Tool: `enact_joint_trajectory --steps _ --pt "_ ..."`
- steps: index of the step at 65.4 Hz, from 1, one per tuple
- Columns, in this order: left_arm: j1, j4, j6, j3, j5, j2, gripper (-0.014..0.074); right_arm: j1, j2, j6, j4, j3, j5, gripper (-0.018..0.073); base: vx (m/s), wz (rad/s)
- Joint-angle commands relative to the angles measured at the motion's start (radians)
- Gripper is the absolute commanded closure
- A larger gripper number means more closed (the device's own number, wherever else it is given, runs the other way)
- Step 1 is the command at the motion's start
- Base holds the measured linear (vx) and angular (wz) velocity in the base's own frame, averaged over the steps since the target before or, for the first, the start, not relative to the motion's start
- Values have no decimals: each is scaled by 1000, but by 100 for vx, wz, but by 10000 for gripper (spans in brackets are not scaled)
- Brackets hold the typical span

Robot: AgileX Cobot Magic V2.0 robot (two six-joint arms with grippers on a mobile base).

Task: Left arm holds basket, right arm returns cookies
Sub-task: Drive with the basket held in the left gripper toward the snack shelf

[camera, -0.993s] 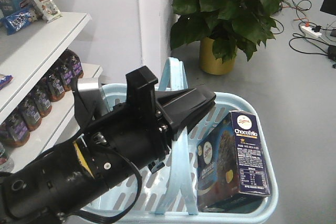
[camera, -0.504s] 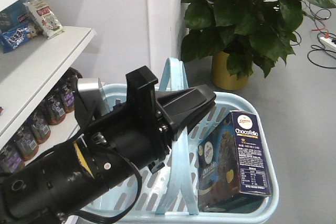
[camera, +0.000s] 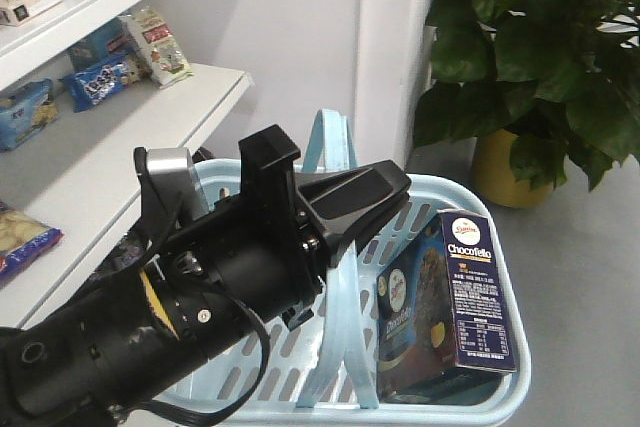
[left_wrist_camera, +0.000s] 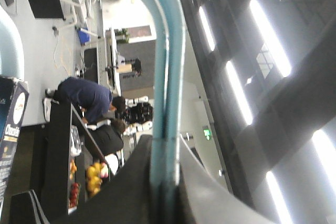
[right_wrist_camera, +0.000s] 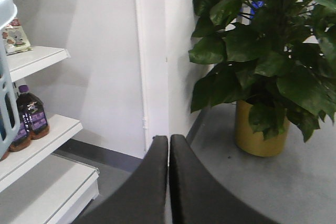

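Observation:
In the front view my left gripper (camera: 398, 188), on the bulky black arm with the yellow ring, is shut on the two flat loop handles (camera: 343, 145) of the light blue basket (camera: 440, 187). The left wrist view shows the same grip: the blue handle (left_wrist_camera: 169, 77) is pinched between the dark jaws of the left gripper (left_wrist_camera: 165, 148). The navy Chocofello cookies box (camera: 476, 292) stands upright in the basket's right end; its edge (left_wrist_camera: 11, 124) also shows at the left. My right gripper (right_wrist_camera: 168, 138) is shut on nothing, hanging over the grey floor beside the basket rim (right_wrist_camera: 6, 77). The right arm is out of the front view.
White shelves (camera: 150, 117) with snack packets (camera: 100, 77) stand at the left, and dark bottles (right_wrist_camera: 31, 116) sit on a lower shelf. A white pillar (camera: 392, 57) rises behind the basket. A leafy plant (camera: 545, 57) in a yellow pot (right_wrist_camera: 261, 129) stands at the right.
The shelves, pillar and plant have slid rightward in the front view, with more shelf now showing at the left. The left arm, the basket and the cookies box keep their place in the frame.

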Motion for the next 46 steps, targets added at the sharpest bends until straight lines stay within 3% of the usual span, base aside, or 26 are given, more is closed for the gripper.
enact_joint_trajectory --steps 1,23,46 --pt "-4 8 4 -33 -117 -37 603 0 -11 0 -9 0 -76 567 16 36" --pt "-4 8 4 -33 -117 -37 603 0 -11 0 -9 0 -76 567 12 46" --pt "-4 8 4 -33 -117 -37 603 0 -11 0 -9 0 -76 567 11 72"
